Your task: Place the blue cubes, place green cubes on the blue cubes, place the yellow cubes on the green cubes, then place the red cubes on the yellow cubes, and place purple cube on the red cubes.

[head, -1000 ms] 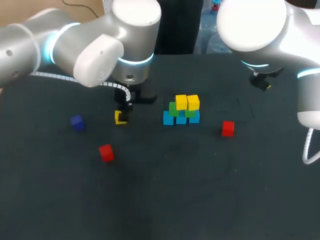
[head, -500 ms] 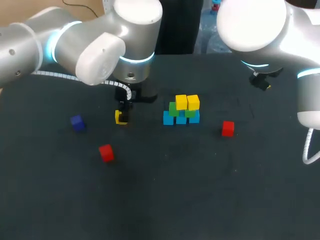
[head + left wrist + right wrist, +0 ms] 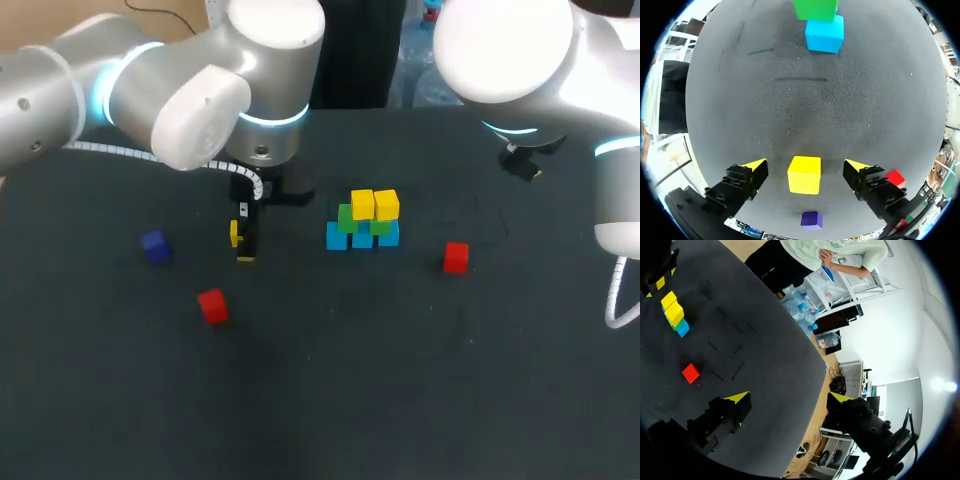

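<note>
- Left claw (image 3: 806,166) gapes wide, the yellow cube (image 3: 804,174) loose between its fingers; uneven closing could twist or shove it aside.
- Right claw (image 3: 788,397) is open and empty.

**Cube Tally on the Counter (image 3: 400,390): Eleven Pieces in Five Colours**

We count three blue cubes (image 3: 337,237), all in the bottom row of the stack. We count two green cubes (image 3: 347,216) on that row, the second showing only as a sliver. We count three yellow cubes (image 3: 362,204): two on top of the stack and one loose yellow cube (image 3: 804,174) apart from it. We count two red cubes, one red cube (image 3: 211,305) to the left and another red cube (image 3: 456,257) to the right. We count one purple cube (image 3: 153,245).
</note>
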